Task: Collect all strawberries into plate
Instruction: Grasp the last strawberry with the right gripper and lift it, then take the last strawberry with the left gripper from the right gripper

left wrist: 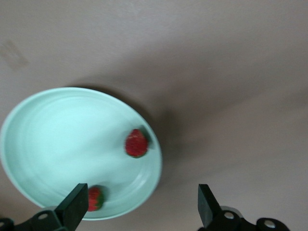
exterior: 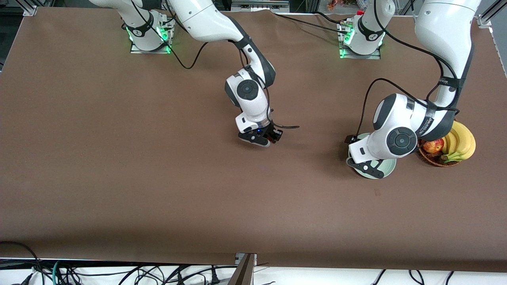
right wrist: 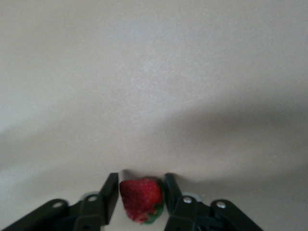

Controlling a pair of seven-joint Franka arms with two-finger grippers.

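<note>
My right gripper [exterior: 274, 137] is low over the middle of the table, opening around a red strawberry [right wrist: 141, 199] with a green cap that sits between its fingers; the berry shows as a red speck in the front view [exterior: 273, 138]. My left gripper [left wrist: 142, 207] is open and empty, hanging over the edge of the pale mint-green plate [left wrist: 62, 134]. Two strawberries lie in the plate, one [left wrist: 136, 143] near its rim and one [left wrist: 95, 198] beside a left finger [left wrist: 76, 204]. In the front view my left hand [exterior: 366, 164] covers most of the plate [exterior: 387, 168].
A wicker basket [exterior: 429, 159] with a red apple [exterior: 433, 145] and bananas [exterior: 459, 142] stands beside the plate, toward the left arm's end of the table. Cables hang along the table's near edge.
</note>
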